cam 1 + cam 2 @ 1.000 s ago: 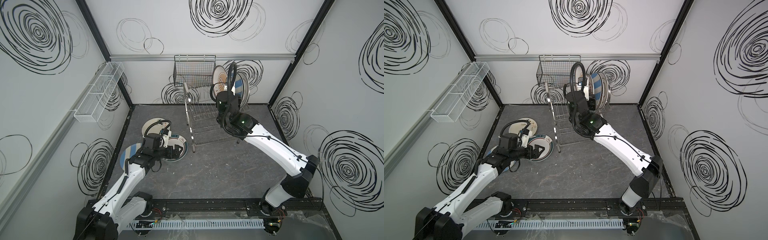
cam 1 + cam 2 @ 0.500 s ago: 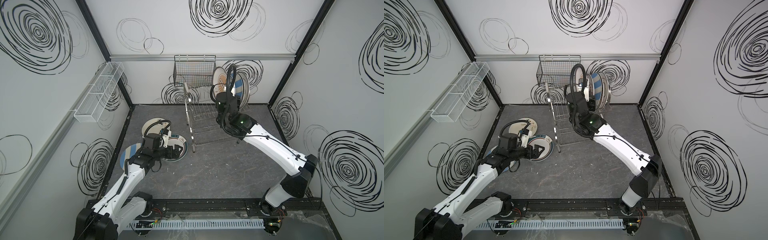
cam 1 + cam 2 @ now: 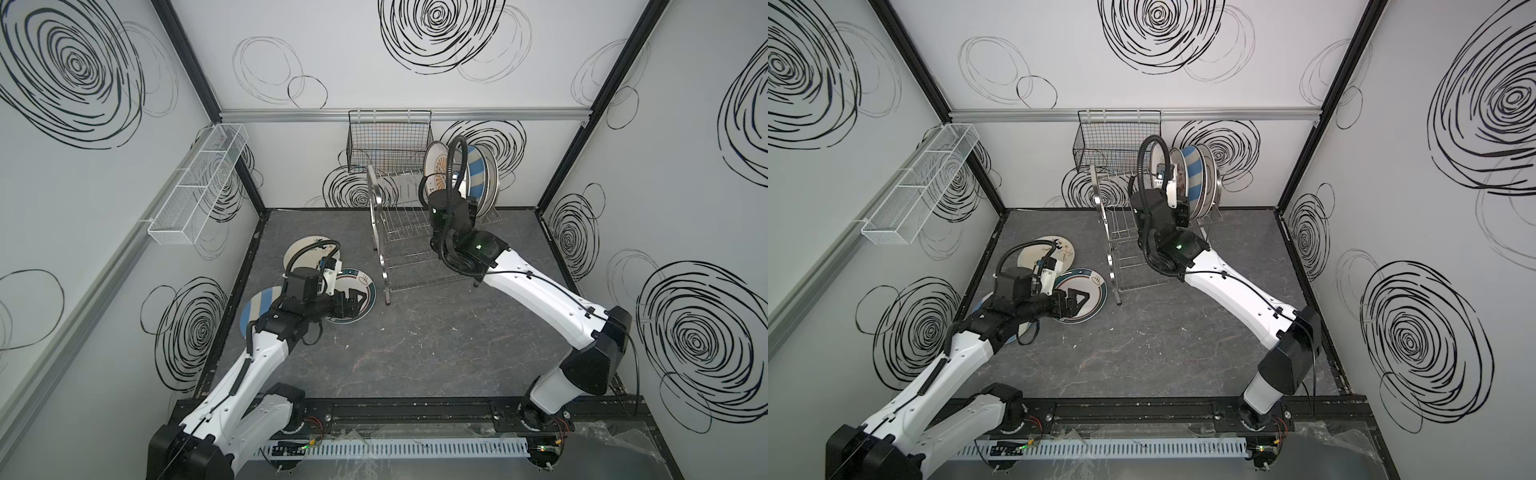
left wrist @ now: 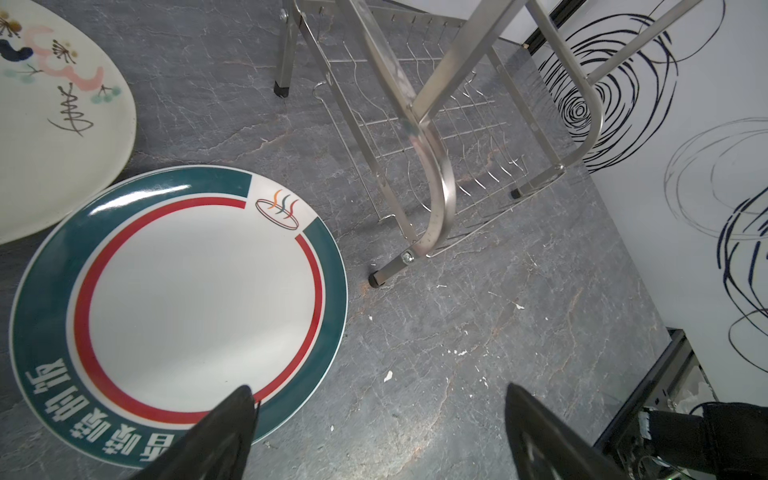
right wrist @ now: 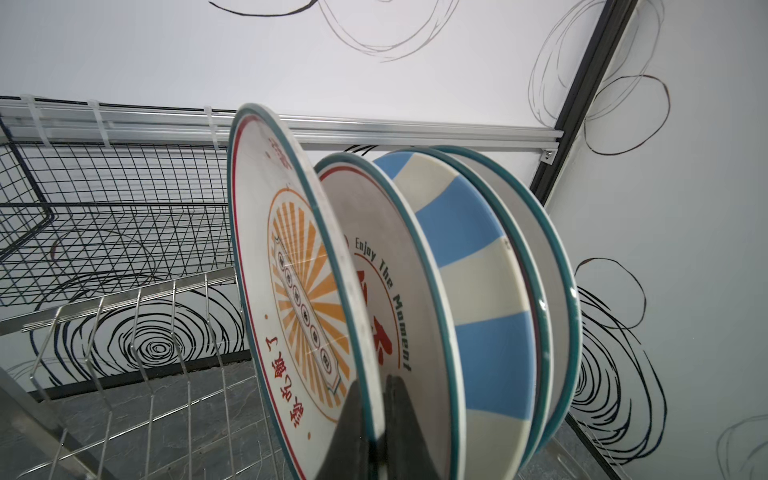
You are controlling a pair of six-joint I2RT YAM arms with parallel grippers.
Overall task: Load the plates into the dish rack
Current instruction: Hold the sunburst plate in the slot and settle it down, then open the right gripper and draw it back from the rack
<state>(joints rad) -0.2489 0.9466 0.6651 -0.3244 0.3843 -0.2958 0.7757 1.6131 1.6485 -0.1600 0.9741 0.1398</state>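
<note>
steel wire makes up the dish rack [image 3: 376,199], which stands at about 12 o'clock on the grey floor [image 3: 415,353] in both top views. plates stand on edge in its upper tier, bunched at the rack's 3 o'clock end.

the right claw [image 5: 374,440] is clenched on the rim of the sunburst plate [image 5: 307,291], the nearest of the row. that plate is upright among the wires, but i cannot tell whether it sits fully in a slot. behind it come a lettered plate [image 5: 386,316], a blue striped plate [image 5: 478,257] and at least one green-edged plate [image 5: 557,270]. the hindmost ones overlap, so the row holds four or five.

three plates lie flat on the floor at about 9 o'clock. one is a green-rimmed plate [image 4: 199,299]. a flowered plate [image 4: 54,124] lies just beside it at its 11 o'clock. a second striped plate [image 3: 259,305] lies at its 8 o'clock, partly hidden under the left arm. the left claw [image 4: 382,432] is released, fingers wide apart and holding nothing, and it hovers over the edge of the green-rimmed plate.

by my reckoning the job is a little over half done. the sunburst plate has yet to be let go, and the three floor plates have yet to be lifted and stood in the bare slots toward the rack's 9 o'clock end. the green-rimmed one looks like the next to go.
</note>
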